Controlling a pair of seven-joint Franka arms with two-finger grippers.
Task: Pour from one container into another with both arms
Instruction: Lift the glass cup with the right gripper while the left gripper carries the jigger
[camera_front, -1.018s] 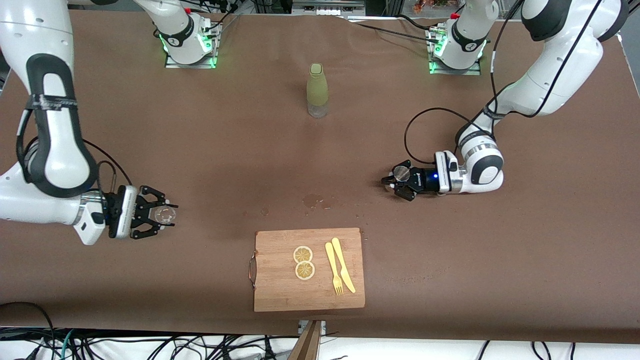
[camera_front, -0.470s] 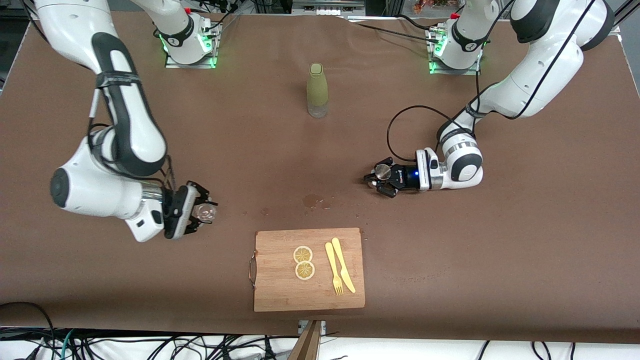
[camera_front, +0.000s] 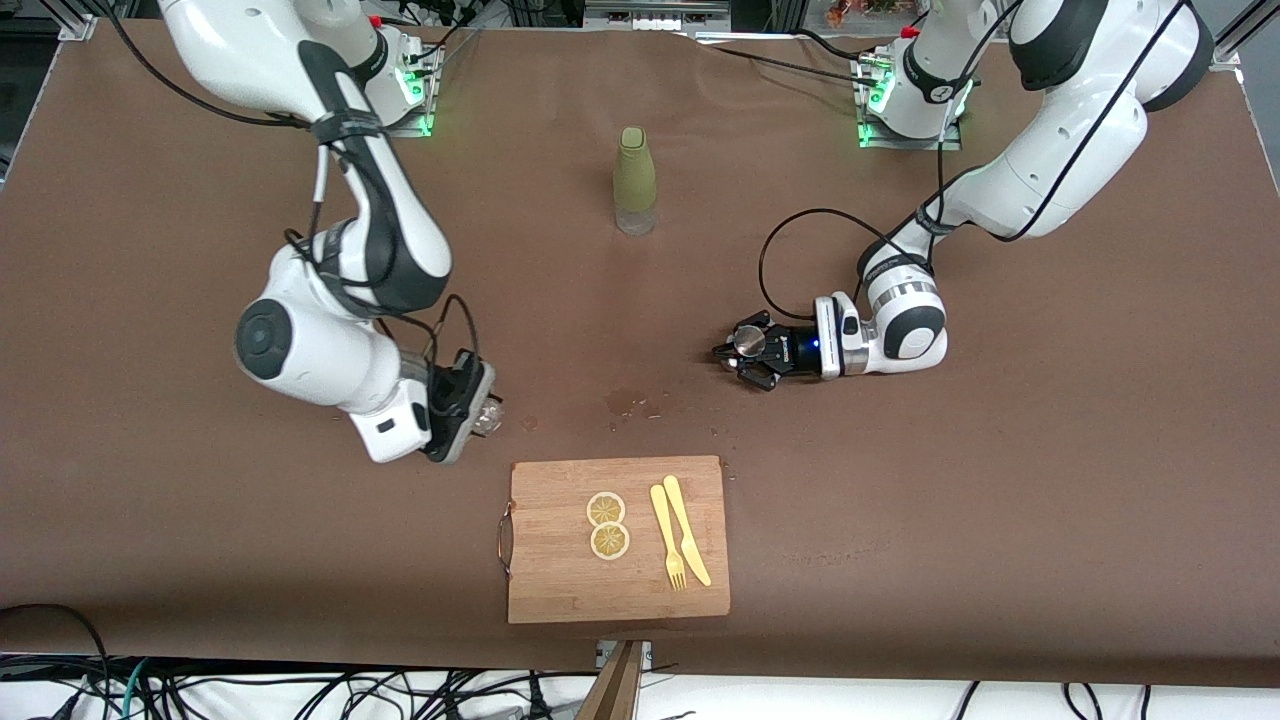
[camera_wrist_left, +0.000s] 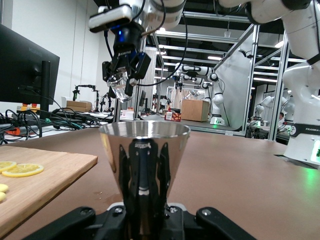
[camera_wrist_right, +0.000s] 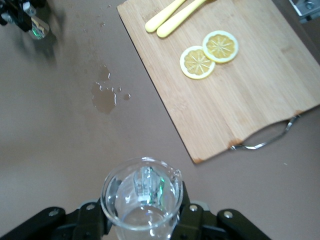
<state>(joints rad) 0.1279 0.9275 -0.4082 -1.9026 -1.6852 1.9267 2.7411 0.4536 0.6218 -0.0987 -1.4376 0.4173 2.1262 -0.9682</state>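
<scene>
My left gripper (camera_front: 742, 350) is shut on a shiny conical metal cup (camera_front: 747, 343), held low over the table's middle toward the left arm's end. In the left wrist view the cup (camera_wrist_left: 145, 160) stands upright between the left gripper's (camera_wrist_left: 145, 220) fingers. My right gripper (camera_front: 483, 413) is shut on a clear glass beaker (camera_front: 488, 416), up in the air over the bare table beside the cutting board's corner. The beaker (camera_wrist_right: 141, 197) fills the right gripper (camera_wrist_right: 142, 222) in the right wrist view. The left wrist view shows the right gripper (camera_wrist_left: 121, 75) hanging high with the beaker (camera_wrist_left: 119, 90).
A green bottle (camera_front: 635, 180) stands between the arm bases. A wooden cutting board (camera_front: 560, 570) near the front edge carries two lemon slices (camera_front: 607, 525) and a yellow fork and knife (camera_front: 680, 540). A wet spot (camera_front: 625, 401) lies between the grippers.
The right arm has swung from its end of the table toward the middle, carrying the beaker. The left gripper has slid a little toward the middle with the metal cup.
</scene>
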